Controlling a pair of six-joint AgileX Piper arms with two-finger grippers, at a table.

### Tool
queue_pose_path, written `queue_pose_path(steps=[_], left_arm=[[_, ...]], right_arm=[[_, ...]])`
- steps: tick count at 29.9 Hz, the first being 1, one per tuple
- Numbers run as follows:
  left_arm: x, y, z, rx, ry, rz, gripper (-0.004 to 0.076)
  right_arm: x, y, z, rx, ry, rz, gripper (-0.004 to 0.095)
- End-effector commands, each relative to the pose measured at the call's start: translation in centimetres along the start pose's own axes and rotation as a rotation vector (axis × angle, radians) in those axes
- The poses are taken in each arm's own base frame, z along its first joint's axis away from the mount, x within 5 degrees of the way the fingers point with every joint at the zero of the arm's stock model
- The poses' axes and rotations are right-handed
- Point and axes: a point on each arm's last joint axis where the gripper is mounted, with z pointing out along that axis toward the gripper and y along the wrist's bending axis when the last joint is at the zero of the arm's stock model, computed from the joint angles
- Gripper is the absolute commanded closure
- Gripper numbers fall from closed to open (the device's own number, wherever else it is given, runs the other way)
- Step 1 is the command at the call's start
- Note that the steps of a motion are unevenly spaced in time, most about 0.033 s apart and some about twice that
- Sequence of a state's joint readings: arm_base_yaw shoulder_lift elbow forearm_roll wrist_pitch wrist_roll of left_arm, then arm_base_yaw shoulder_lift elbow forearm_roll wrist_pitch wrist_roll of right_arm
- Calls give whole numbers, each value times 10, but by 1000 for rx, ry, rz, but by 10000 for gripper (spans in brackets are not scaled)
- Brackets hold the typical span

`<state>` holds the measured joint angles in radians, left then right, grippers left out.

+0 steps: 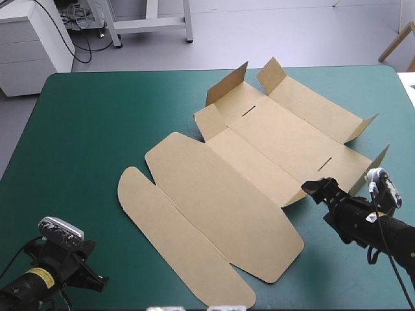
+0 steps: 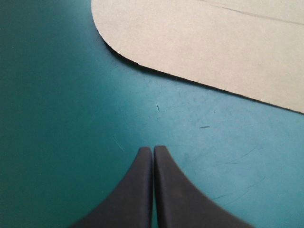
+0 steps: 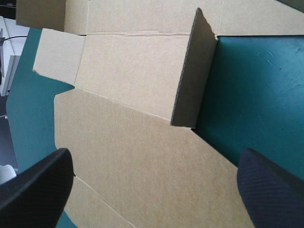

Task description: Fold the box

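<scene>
**Brown board: handling and grip points**

Position: the box (image 1: 246,175) is a cut sheet lying mid-table on the teal-green cover (image 1: 84,129), running from near-left to far-right. On the near half, 2 long rounded panels (image 1: 194,220) lie flat. The far half is the base (image 1: 285,139), with 6 small corner flaps (image 1: 228,83) tilted up and 2 short slots (image 1: 249,111) cut into it.

State, left gripper (image 2: 153,151): fingers pressed together, holding nothing. It sits low over bare cover just off the rounded near-left edge, clear of the board.

State, right gripper (image 3: 154,161): fingers spread wide, empty, at the box's right side where the near panels meet the base. A raised flap (image 3: 194,71) stands ahead of it. Contact with the board: cannot tell.

Handling (judgement):
- Light and thin.
- Stiff across each panel, hinging readily only at the scored creases.
- Likely to slide on the cover if pushed from 1 side with no counter-hold.
- Flaps may crumple or tear if pinched hard or bent off the score.

Where to hold (judgement):
- The tilted flaps and any lifted outer edge give the only free purchase.
- Pinch mid-length so a wall turns evenly about its crease.
- The flat panels need a fingertip worked under an edge first.
- The other gripper is best used pressing the base down beside the crease.
</scene>
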<state>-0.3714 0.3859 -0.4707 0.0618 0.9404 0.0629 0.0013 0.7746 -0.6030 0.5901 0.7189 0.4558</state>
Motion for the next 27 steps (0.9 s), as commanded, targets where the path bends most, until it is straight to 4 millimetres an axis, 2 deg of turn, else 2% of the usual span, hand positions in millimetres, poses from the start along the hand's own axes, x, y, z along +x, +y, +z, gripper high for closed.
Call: queue_pose_path(steps=[1, 9, 14, 18, 27], left_arm=[[-11, 0, -5, 4, -68, -6, 734], [-11, 0, -5, 4, -68, -6, 734], [-11, 0, -5, 4, -68, -6, 734], [-11, 0, -5, 4, -68, -6, 734], [-11, 0, -5, 4, -68, -6, 734]], right_arm=[[-15, 12, 12, -41, -31, 71, 54], [-31, 2, 53, 53, -9, 179, 64], [-34, -4, 72, 87, 28, 226, 154], [-35, -8, 82, 109, 51, 252, 273], [-35, -9, 85, 117, 62, 219, 674]])
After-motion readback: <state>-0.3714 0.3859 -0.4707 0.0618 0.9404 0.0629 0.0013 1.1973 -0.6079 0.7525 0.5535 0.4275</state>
